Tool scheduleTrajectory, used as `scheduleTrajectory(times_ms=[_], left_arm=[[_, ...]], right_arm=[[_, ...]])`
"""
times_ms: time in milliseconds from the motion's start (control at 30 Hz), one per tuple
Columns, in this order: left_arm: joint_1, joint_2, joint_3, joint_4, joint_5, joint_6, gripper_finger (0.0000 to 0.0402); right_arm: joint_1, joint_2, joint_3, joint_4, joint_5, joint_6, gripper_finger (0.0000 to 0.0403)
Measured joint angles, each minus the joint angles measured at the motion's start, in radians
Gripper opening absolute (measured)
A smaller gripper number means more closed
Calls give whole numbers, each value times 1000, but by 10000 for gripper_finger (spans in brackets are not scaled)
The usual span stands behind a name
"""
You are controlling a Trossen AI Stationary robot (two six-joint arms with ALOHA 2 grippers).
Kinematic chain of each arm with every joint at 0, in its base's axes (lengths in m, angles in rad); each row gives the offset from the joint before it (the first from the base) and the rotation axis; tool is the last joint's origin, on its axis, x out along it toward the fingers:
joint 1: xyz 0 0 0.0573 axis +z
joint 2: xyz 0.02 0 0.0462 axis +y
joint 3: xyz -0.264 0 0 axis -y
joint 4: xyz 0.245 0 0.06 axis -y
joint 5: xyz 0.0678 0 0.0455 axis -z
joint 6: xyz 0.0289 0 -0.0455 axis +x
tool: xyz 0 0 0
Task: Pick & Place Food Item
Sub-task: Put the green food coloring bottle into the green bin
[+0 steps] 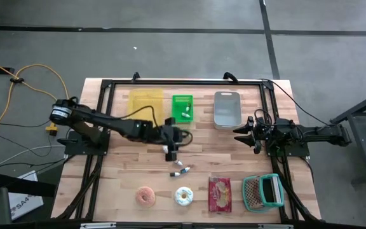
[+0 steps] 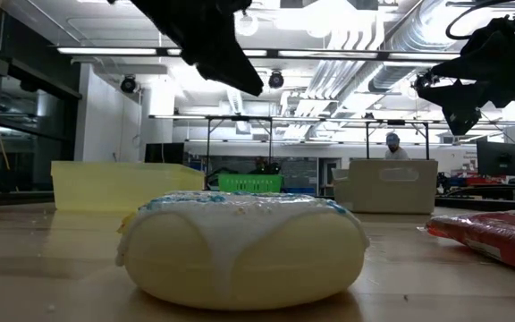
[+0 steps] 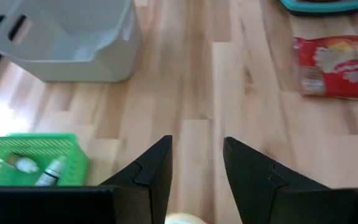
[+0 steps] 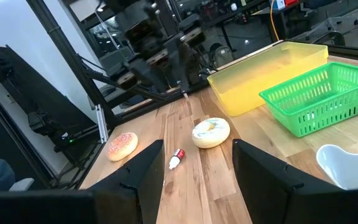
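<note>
Iced donut (image 2: pixel 242 246) nearest, left gripper (image 1: pixel 172 151) fingers (image 3: pixel 154 171) parted, empty.

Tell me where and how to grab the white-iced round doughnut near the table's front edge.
Take the white-iced round doughnut across its outer rim, coming straight down from above. It lies flat on the wooden table, low and wide, so a side approach has little to bite. Open table lies between it and both the pink doughnut and the red snack packet, leaving room for the left pincer fingers.

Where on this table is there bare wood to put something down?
Bare wood lies between the grey bin and the red packet, and left of the pink donut. Crowded: the near row, and mid-table under the left gripper.
</note>
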Motion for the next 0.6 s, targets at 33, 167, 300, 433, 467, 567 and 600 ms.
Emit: scheduleTrajectory(times_ms=[33,167,300,433,467,567,600], left_arm=[[-19,0,0,-6,-14,-16,136],[-96,0,0,-25,-65,-77,136],[-172,0,0,-27,-109,-121,136],[-236,0,0,-27,-144,-175,136],[-250,0,0,-31,-150,-188,136],[-281,0,0,-48,-185,-219,136],[-288,0,0,-54,-194,-228,136]], right_arm=[[0,0,0,0,0,0,175],[0,0,0,0,0,0,175],[0,0,0,0,0,0,175],[0,0,0,0,0,0,175],[0,0,0,0,0,0,175],[0,0,0,0,0,0,175],[0,0,0,0,0,0,175]])
